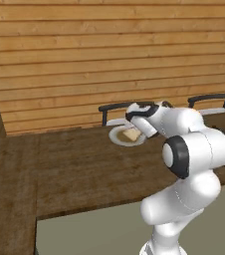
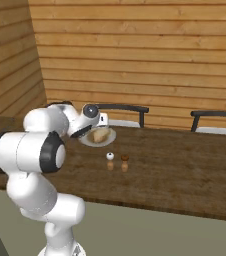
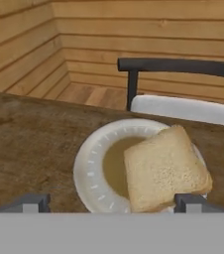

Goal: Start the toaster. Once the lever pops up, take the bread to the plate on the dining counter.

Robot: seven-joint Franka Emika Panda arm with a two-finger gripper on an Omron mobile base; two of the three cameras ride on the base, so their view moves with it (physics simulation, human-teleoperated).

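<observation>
The bread (image 3: 163, 168), a tan slice, lies on the round white plate (image 3: 86, 168), leaning over the plate's right rim. The plate rests on the dining counter (image 3: 29, 134), near its far edge. My gripper (image 3: 113, 203) hovers just above and short of the plate, open, with one fingertip (image 3: 32, 202) at each side and nothing between them. From the base, the bread (image 1: 132, 134) and plate (image 1: 118, 138) sit just beyond my hand, and the plate (image 2: 110, 136) shows again from the right. The toaster is out of view.
Two dark chairs (image 2: 122, 109) (image 2: 217, 116) stand behind the counter against a wood-plank wall. A white shaker (image 2: 110, 156) and a brown shaker (image 2: 125, 158) stand on the counter (image 2: 185, 170) just right of the plate. The counter's front edge (image 1: 94, 209) lies below my arm.
</observation>
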